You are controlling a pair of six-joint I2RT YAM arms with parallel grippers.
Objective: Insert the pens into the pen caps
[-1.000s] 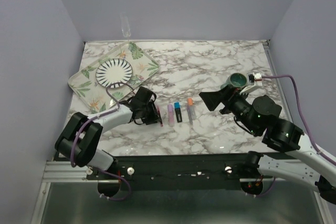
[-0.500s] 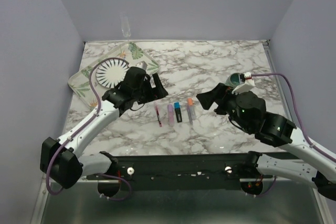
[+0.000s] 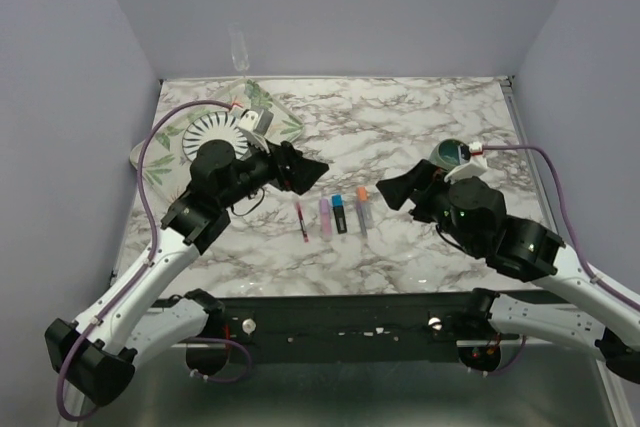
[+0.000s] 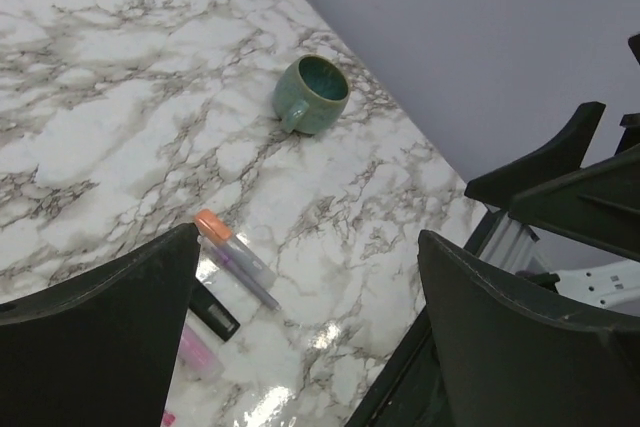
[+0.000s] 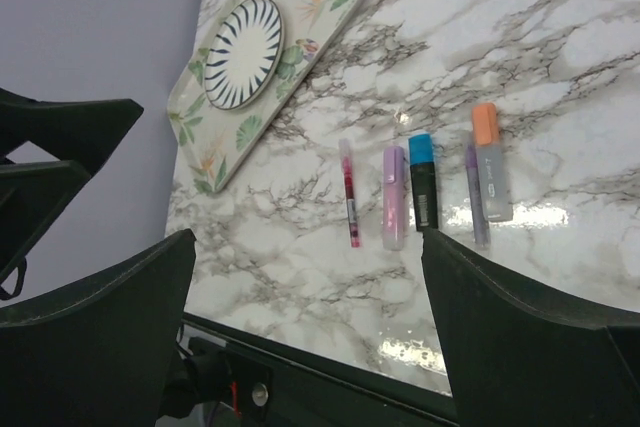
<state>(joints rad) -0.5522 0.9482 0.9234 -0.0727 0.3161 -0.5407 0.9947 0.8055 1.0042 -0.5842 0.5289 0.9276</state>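
The pens lie side by side on the marble table. From left they are a thin red pen (image 3: 301,221) (image 5: 348,192), a pink-purple marker (image 3: 324,216) (image 5: 394,197), a black marker (image 3: 340,217) (image 5: 424,192) and a pale grey marker (image 3: 363,213) (image 5: 492,182) (image 4: 240,255). A blue cap (image 5: 421,147) sits on the black one's far end and an orange cap (image 5: 485,122) (image 4: 211,224) on the grey one's. My left gripper (image 3: 310,169) (image 4: 308,235) hangs open above and left of the row, holding nothing. Right of the row, my right gripper (image 3: 392,190) (image 5: 308,237) is open too.
A thin purple pen (image 5: 474,197) lies against the grey marker. A teal-green mug (image 3: 450,154) (image 4: 312,94) stands at the right behind my right arm. A leaf-patterned tray (image 3: 285,127) holding a striped plate (image 5: 243,52) fills the back left corner.
My left gripper has opened, left the red pen lying on the table, and risen back and to the right. My right arm has lowered slightly.
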